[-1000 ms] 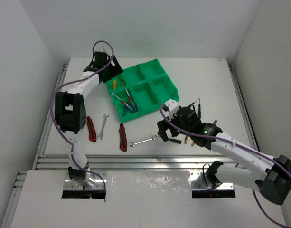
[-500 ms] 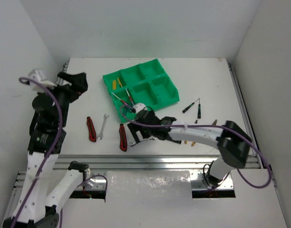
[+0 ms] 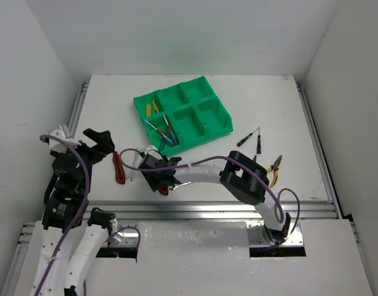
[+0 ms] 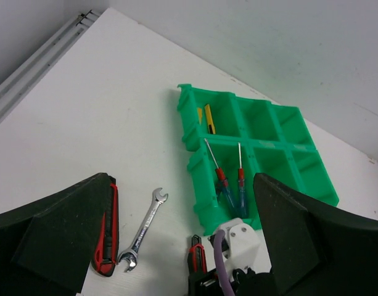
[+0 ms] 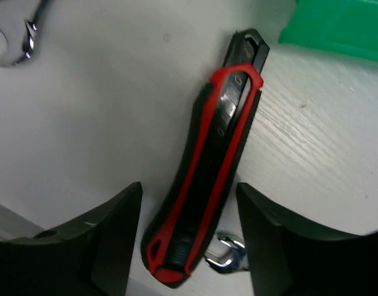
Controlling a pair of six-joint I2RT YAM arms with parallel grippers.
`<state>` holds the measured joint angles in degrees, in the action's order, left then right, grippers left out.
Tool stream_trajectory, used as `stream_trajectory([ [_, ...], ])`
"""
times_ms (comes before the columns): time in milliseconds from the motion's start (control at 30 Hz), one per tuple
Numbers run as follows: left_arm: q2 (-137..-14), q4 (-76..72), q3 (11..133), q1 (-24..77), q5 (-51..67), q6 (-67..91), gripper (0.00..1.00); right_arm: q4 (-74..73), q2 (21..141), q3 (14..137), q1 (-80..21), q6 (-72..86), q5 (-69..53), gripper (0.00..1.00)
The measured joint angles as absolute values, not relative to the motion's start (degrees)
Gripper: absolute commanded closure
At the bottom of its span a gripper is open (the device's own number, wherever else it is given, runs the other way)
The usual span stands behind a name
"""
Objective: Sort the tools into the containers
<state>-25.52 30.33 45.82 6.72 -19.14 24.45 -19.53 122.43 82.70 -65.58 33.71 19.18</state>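
The green tray (image 3: 208, 126) stands at the table's middle back; it also shows in the left wrist view (image 4: 262, 145). One near compartment holds red-and-blue screwdrivers (image 4: 221, 179); the corner one holds a yellow knife (image 4: 209, 118). My right gripper (image 3: 159, 176) is open and low over a red-handled knife (image 5: 207, 185), one finger on each side of it (image 5: 189, 188). A wrench head (image 5: 229, 260) lies at that knife's end. My left gripper (image 3: 97, 140) is open and empty (image 4: 179, 179), raised above a second red knife (image 4: 106, 231) and a silver wrench (image 4: 143, 229).
Two dark screwdrivers (image 3: 249, 138) and yellow-handled pliers (image 3: 275, 169) lie on the right of the table. The right arm's purple cable (image 3: 195, 161) runs across the table's front. White walls enclose the table on three sides.
My right arm swept left from the table's right side to the red knife in front of the tray. My left arm pulled back from the tray's far corner to the near left.
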Motion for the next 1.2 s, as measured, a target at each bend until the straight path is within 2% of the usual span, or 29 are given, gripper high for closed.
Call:
stream_trajectory([
  [167, -25.0, 30.0, 45.8, 6.7, -19.2, 24.2, 0.00, -19.3, 124.6, 85.9, -65.6, 34.6, 17.8, 0.64],
  [200, -24.9, 30.0, 45.8, 6.7, -19.2, 24.2, 0.00, -19.1, 124.7, 86.0, -65.5, 34.8, 17.5, 0.74],
  [300, -24.3, 30.0, 45.8, 6.7, -19.2, 24.2, 0.00, -18.4, 124.7, 85.9, -65.5, 35.0, 16.3, 0.84],
  [367, -23.8, 29.9, 45.7, 6.7, -19.3, 24.2, 0.00, -17.1, 124.0, 84.7, -65.5, 34.9, 15.3, 0.99],
  [467, -23.9, 29.9, 45.7, 6.7, -19.1, 24.2, 0.00, -14.5, 119.8, 79.0, -65.5, 34.3, 12.5, 1.00],
  [600, -26.0, 29.7, 45.6, 6.7, -14.6, 25.6, 0.00, -8.7, 108.5, 68.0, -65.5, 31.9, 9.8, 1.00],
  [733, -28.2, 24.7, 41.4, 6.7, 1.5, 30.0, 0.00, 0.3, 90.7, 56.0, -65.5, 27.9, 9.3, 1.00],
  [833, -27.8, 12.7, 32.5, 6.7, 15.7, 36.7, 0.00, 4.8, 82.2, 52.3, -65.5, 25.4, 9.6, 1.00],
  [967, -28.9, 3.1, 27.0, 6.7, 26.1, 44.1, 0.01, 8.4, 76.8, 50.0, -65.5, 23.4, 10.6, 1.00],
  [1200, -32.2, -10.8, 25.0, 8.0, 32.8, 50.8, 0.05, 9.0, 73.7, 48.4, -65.5, 21.0, 11.6, 1.00],
])
